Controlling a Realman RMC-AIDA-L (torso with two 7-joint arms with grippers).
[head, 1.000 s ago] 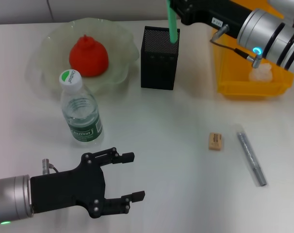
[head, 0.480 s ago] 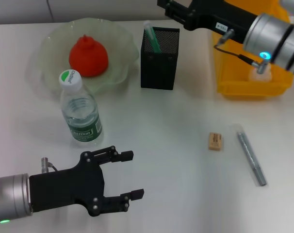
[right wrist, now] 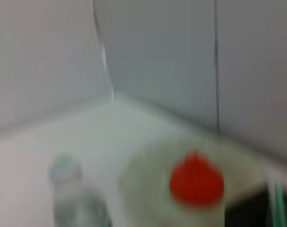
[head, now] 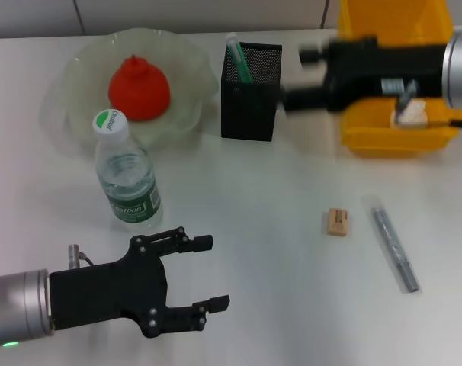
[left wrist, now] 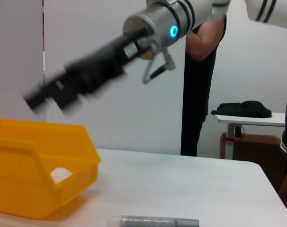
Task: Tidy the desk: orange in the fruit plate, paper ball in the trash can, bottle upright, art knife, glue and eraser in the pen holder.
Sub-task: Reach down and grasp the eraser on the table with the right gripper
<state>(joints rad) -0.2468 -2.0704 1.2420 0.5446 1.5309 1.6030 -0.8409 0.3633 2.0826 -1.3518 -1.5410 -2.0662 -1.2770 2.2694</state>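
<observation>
The orange (head: 139,86) sits in the plate (head: 187,57). The bottle (head: 127,174) stands up. The green knife (head: 239,59) pokes out of the holder (head: 251,90). A white lump in the yellow bin (head: 391,139) may be the paper ball (head: 414,112), but it is half hidden. So two jobs are left: the eraser (head: 338,222) and the glue (head: 394,249), both lying on the desk.

The right gripper (head: 301,76) hangs just past the holder, with the eraser and glue well below and to the side of it. Its fingers are blurred, but they are open. The left gripper (head: 208,272) is open and holds nothing, close to the bottle, far from the eraser.

The left wrist view shows the glue (left wrist: 158,221) and bin (left wrist: 34,175) from low down, with the right arm above. The right wrist view shows the orange (right wrist: 196,182), bottle (right wrist: 72,198) and plate, and part of the holder with the knife.
</observation>
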